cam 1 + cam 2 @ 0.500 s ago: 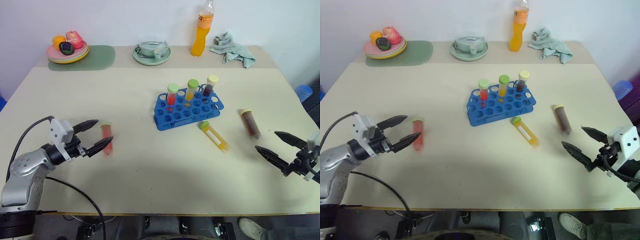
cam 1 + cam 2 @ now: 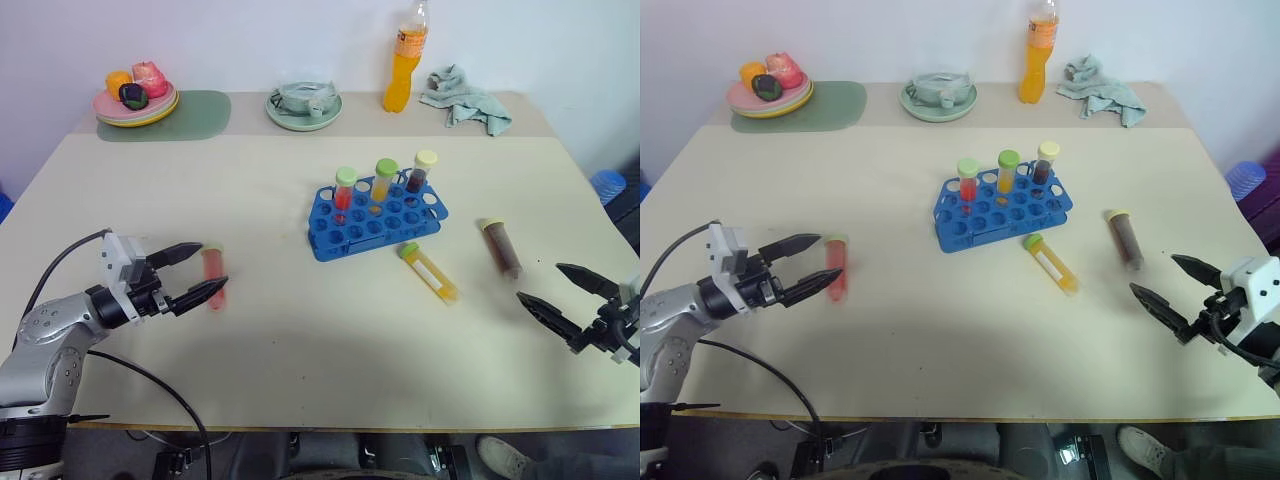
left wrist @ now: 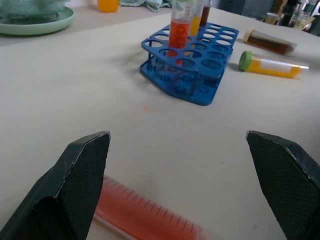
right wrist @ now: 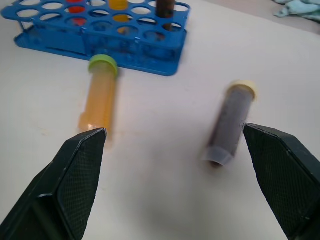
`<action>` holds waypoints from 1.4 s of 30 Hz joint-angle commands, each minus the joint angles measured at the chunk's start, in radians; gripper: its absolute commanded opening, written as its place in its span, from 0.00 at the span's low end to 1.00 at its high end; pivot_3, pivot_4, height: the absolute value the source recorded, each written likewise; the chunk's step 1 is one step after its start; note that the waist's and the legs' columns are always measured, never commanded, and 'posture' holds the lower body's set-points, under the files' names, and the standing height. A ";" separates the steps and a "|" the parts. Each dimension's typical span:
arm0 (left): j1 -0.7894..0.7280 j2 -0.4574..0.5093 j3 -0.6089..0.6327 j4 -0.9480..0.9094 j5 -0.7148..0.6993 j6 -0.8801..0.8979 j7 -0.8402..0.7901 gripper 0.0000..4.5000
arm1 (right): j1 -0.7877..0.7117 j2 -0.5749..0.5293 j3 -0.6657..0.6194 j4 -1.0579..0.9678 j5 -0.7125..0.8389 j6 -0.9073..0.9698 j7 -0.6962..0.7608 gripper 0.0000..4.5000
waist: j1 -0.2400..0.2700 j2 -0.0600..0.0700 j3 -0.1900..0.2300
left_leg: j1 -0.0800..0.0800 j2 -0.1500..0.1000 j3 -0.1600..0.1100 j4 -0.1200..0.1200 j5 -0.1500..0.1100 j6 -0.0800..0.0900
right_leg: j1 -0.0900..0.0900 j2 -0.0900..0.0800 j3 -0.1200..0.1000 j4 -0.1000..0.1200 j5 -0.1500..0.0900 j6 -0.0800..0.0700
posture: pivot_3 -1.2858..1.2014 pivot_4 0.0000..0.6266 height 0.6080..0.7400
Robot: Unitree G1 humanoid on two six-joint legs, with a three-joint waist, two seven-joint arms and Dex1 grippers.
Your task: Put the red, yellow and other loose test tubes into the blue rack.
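Note:
The blue rack stands mid-table with a red, a yellow and a dark tube upright in its back row. Three loose test tubes lie on the table. The red tube lies at the left between the open fingers of my left gripper, untouched; the left wrist view shows this red tube low between the fingers. The yellow tube lies just in front of the rack. The brown tube lies to its right. My right gripper hovers open near the right edge, pointing at the yellow tube and the brown tube.
Along the back edge stand a plate of fruit on a green mat, a pale green dish, an orange drink bottle and a crumpled cloth. A cable trails from my left arm over the front edge.
The right gripper has drifted slightly toward the table's right edge. The left gripper and all the tubes stay about where they were.

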 commanded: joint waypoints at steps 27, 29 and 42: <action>-0.256 0.121 -0.210 -0.125 -0.024 0.052 -0.389 0.99 | -0.965 -0.242 0.580 0.415 -0.112 0.879 -0.209 1.00 | -0.026 0.002 0.001 | -0.005 0.001 0.008 0.000 0.001 0.002 | -0.004 0.001 0.003 0.002 0.003 -0.003 | 0.52 0.24 1.00; -0.254 0.122 -0.208 -0.130 -0.027 0.054 -0.386 0.99 | -0.986 -0.238 0.613 0.457 -0.138 0.866 -0.190 1.00 | -0.027 0.002 0.001 | -0.005 0.001 0.008 0.001 0.001 0.002 | -0.004 0.001 0.003 0.003 0.004 -0.001 | 0.52 0.24 1.00; -0.247 0.115 -0.210 -0.145 -0.036 0.061 -0.381 0.99 | -1.248 -0.097 0.780 0.918 -0.365 0.651 -0.106 1.00 | -0.042 0.002 0.001 | -0.003 0.001 0.016 0.001 0.001 0.002 | -0.005 0.003 0.006 0.006 0.005 0.003 | 0.52 0.24 1.00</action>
